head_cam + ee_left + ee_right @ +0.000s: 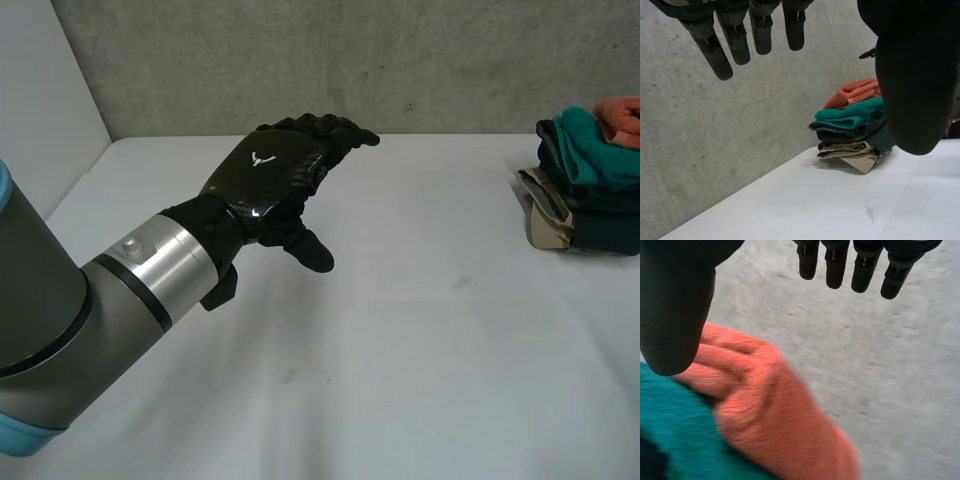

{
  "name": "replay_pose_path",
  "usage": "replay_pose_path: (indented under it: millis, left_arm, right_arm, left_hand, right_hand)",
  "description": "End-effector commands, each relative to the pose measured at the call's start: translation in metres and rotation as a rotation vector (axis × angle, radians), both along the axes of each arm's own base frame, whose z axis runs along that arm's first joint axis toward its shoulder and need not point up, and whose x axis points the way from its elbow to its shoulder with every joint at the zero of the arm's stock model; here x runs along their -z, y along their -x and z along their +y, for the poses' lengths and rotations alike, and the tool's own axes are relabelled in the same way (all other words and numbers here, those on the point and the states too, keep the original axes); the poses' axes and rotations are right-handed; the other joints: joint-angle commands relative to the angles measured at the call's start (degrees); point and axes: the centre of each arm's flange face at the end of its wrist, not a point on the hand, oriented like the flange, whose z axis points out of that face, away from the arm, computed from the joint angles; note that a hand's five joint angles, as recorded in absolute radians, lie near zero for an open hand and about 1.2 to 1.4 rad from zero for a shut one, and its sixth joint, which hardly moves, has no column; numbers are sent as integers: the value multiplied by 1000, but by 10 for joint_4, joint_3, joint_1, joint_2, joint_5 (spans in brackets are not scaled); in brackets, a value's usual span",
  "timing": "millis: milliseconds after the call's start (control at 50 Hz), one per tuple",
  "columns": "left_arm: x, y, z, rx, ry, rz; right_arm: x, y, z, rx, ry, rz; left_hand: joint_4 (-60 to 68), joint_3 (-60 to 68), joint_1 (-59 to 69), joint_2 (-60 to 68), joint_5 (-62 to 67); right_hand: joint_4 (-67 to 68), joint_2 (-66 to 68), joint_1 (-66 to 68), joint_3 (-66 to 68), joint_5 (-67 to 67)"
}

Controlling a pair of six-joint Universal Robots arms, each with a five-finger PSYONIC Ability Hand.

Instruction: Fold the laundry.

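Nearest, my left arm point(60, 330) reaches in. My left hand point(275, 180) hovers above the bare white table point(400, 340), fingers straight and relaxed, holding nothing. Farther off, near the table's far right edge, stands the pile of clothes point(585, 200), with an orange garment point(620, 118) on top of a teal garment point(590, 150). My right hand point(675, 305) hangs just over the orange garment with thumb and fingers spread, gripping nothing.

Assessment: the step in hand looks to be taking the top piece. I should pinch the orange layer alone at one edge. It should be lifted straight up so the teal garment stays put, then carried to open table where the left hand can help.
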Motion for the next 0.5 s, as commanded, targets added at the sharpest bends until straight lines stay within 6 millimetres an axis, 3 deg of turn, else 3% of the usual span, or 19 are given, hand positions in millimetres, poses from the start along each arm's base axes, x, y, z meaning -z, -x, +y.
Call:
replay_pose_path:
  millis: [20, 100, 140, 200, 220, 260, 280, 340, 400, 420, 480, 500]
  left_arm:
    - [-4, -1, 0, -7, 10, 7]
    - [-19, -3, -2, -28, 44, 36]
    - [-27, -5, -3, -44, 57, 55]
    - [-47, -11, -6, -99, 89, 105]
    - [-52, -13, -7, -118, 96, 118]
    - [-68, -20, -12, -193, 131, 154]
    - [-70, -22, -14, -210, 136, 157]
    - [-79, -36, -25, -317, 149, 169]
    - [-82, -54, -36, -421, 147, 154]
    - [-82, -59, -39, -445, 145, 146]
    - [-74, -75, -50, -512, 119, 91]
    - [-71, -78, -53, -526, 111, 74]
  right_arm:
    - [-28, 10, 17, 358, -15, 219]
    - [-48, 17, 22, 558, -55, 320]
    - [-62, 10, 24, 621, -36, 348]
    - [-84, -20, 27, 627, 23, 362]
    - [-101, -45, 34, 607, 75, 365]
    - [-117, -71, 43, 565, 131, 351]
    - [-131, -100, 55, 510, 182, 347]
    - [-132, -129, 68, 444, 198, 342]
    - [-122, -177, 88, 315, 183, 333]
    - [-115, -202, 100, 242, 171, 329]
    - [-96, -232, 116, 150, 121, 325]
    - [-81, -248, 126, 100, 81, 327]
  left_hand:
    - [19, 25, 20, 20, 21]
    - [19, 25, 20, 20, 21]
    - [19, 25, 20, 20, 21]
    - [16, 21, 17, 16, 17]
    - [14, 20, 15, 15, 16]
    - [7, 13, 9, 8, 9]
    - [6, 11, 7, 6, 7]
    - [1, 6, 2, 1, 2]
    - [-1, 4, 0, -1, 1]
    - [-3, 3, -1, -2, -1]
    - [-5, 1, -3, -4, -3]
    - [-3, 3, -1, -2, -1]
  right_hand:
    - [-25, -27, -34, -24, -27]
    - [-25, -27, -34, -24, -27]
    - [-25, -27, -34, -24, -27]
    - [-25, -27, -34, -24, -27]
    - [-25, -27, -34, -24, -27]
    - [-25, -27, -34, -24, -27]
    - [-25, -27, -34, -24, -27]
    - [-25, -27, -34, -24, -27]
    - [-25, -27, -34, -24, -27]
    - [-25, -27, -34, -24, -27]
    - [-25, -27, -34, -24, -27]
    - [-25, -27, -34, -24, -27]
